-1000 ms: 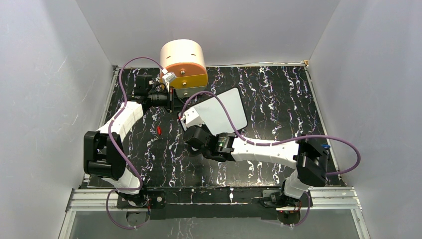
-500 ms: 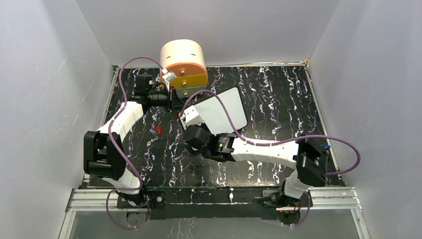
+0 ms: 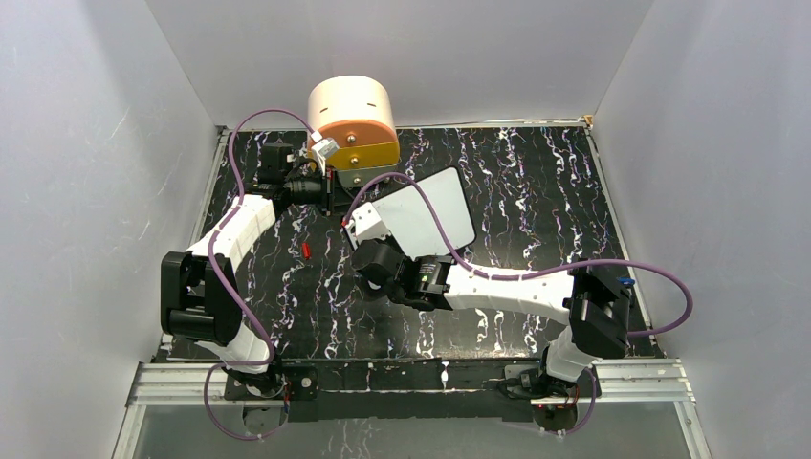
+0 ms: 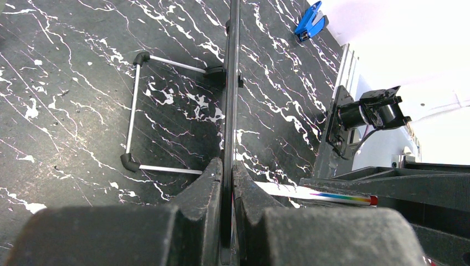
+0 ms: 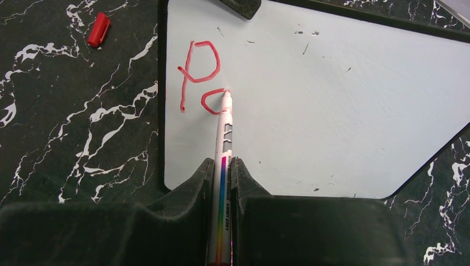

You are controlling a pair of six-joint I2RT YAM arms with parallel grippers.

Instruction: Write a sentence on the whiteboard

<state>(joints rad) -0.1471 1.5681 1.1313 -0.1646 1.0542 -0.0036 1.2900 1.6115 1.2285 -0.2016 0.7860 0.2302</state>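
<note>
The whiteboard stands tilted on the black marbled table, and the left wrist view shows it edge-on. My left gripper is shut on its rim. My right gripper is shut on a white marker with a rainbow stripe. The marker's tip touches the whiteboard. Of the sentence, a red "P" and a part-drawn small loop beside it show near the board's left edge.
A red marker cap lies on the table left of the board. A round peach drawer unit stands at the back. A wire stand props the board, and a blue clip lies farther off. Grey walls enclose the table.
My right gripper has shifted very slightly with the marker on the board. The left arm and the board have not moved.
</note>
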